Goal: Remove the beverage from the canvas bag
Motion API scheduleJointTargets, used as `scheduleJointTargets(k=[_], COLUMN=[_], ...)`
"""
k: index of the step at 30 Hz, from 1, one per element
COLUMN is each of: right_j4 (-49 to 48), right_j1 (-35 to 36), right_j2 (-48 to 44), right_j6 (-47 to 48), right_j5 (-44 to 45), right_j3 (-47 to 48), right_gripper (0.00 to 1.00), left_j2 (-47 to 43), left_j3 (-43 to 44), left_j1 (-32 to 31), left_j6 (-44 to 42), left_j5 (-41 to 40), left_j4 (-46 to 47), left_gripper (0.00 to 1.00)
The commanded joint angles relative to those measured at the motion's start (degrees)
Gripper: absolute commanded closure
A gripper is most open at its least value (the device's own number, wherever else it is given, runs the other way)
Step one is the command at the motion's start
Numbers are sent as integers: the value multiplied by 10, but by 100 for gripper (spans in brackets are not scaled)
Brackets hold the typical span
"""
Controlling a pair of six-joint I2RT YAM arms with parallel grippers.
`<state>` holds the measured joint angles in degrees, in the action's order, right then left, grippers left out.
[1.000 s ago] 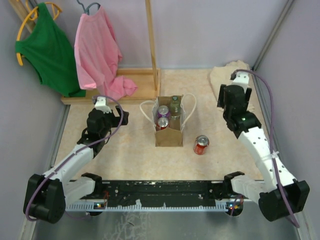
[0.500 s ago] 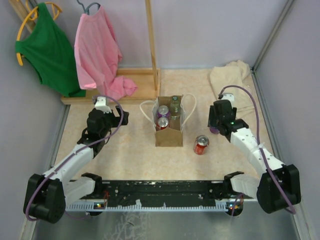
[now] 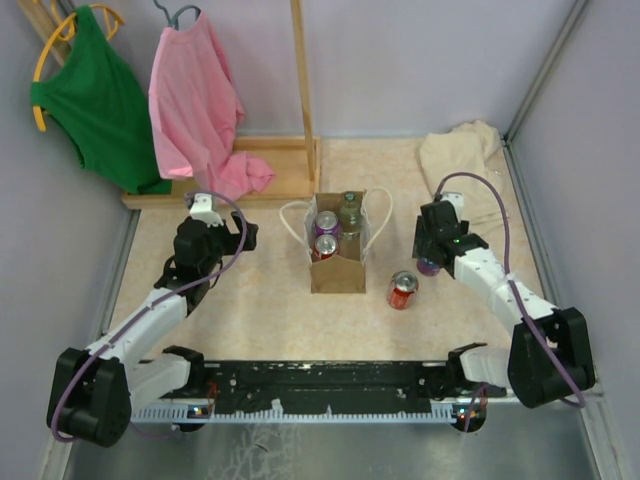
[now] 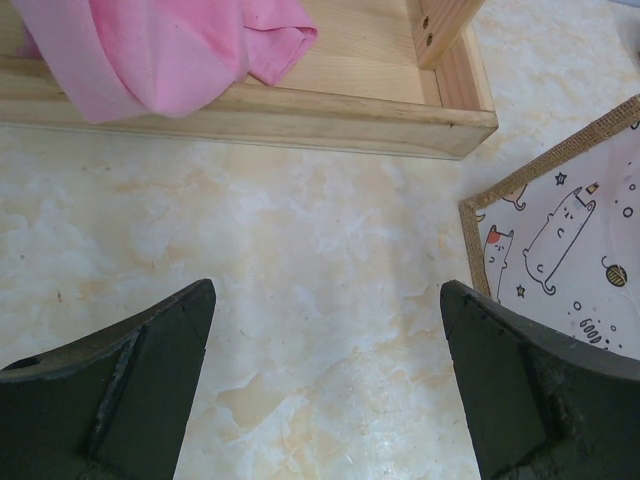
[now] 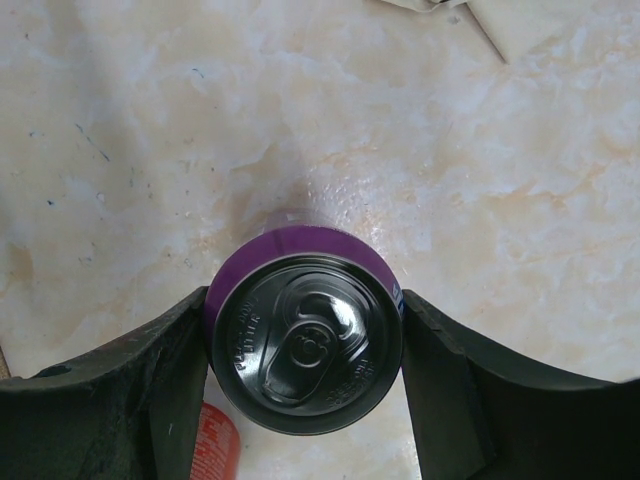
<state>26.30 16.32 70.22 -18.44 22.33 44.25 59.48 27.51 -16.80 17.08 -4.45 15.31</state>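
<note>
The tan canvas bag [image 3: 337,272] with white rope handles stands mid-table, holding a purple can [image 3: 327,222], a red can [image 3: 325,248] and a green bottle [image 3: 349,214]. My right gripper [image 3: 430,262] is shut on another purple can [image 5: 300,345], held upright low over the table right of the bag; its jaws [image 5: 303,330] press both sides. A red can [image 3: 403,289] stands just left of it and shows in the right wrist view [image 5: 215,445]. My left gripper [image 3: 232,232] is open and empty [image 4: 325,300] left of the bag, whose printed side [image 4: 560,240] shows at the right.
A pale beige cloth [image 3: 460,160] lies at the back right. A wooden rack base [image 3: 250,170] with a pink shirt [image 3: 195,100] and a green shirt [image 3: 90,95] stands at the back left. Walls close in both sides.
My right arm has swung from over the beige cloth forward and left, and lowered beside the standing red can. The left arm has not moved.
</note>
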Motion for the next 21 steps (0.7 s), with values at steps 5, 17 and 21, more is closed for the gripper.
scheduleJointTargets(k=[5,17,21], right_j4=[-8,-13,-21], right_j1=[-2,6,27], right_j2=[11,-63,-109], right_j6=[-28,-9,4], right_j5=[10,72,143], right_j3=[17,71,138], right_gripper=[48,1,1], left_j2=[-2,-5,-3], left_j3=[15,16,16], left_j1=[-3,-3,-3], left_j6=[-1,1,2], left_j5=[4,5,5], left_j4=[4,2,2], left_gripper=[0,0,0])
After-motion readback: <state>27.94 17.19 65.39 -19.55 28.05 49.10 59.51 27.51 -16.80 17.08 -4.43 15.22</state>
